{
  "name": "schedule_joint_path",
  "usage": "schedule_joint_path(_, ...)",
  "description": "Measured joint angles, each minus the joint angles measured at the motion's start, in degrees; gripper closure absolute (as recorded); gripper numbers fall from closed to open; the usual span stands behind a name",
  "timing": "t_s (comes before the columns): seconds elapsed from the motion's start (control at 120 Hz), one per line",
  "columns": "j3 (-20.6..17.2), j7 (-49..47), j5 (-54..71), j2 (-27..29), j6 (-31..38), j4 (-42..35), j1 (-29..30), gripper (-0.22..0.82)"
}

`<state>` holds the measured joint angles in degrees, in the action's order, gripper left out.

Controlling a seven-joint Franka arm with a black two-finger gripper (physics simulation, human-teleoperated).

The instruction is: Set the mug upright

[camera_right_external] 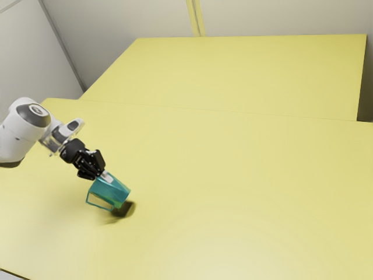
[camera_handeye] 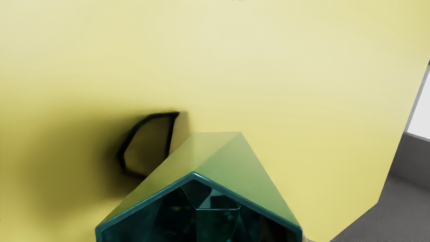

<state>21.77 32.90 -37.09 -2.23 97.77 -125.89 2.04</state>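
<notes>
Looks like your pincer [camera_right_external: 102,174] is clamped on the mug [camera_right_external: 111,190], over the near part of the surface [camera_right_external: 233,181] at the exterior view's left, so the grip seems sorted, but it's tipped over and probably off the surface, so standing it upright's left.

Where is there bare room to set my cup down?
The table is bare from the mug to the exterior view's right edge, and back toward the wall. It is crowded toward the exterior view's left, where the arm, gripper and mug are.
</notes>
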Motion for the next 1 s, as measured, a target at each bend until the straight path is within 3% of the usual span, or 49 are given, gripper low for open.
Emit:
schedule_joint_path(0.467,-0.1,-1.7,15.8,-5.1,8.3,11.8,-13.8,0.79)
schedule_joint_path(1.0,-0.1,-3.3,32.5,-7.7,18.5,10.4,-22.0,0.77)
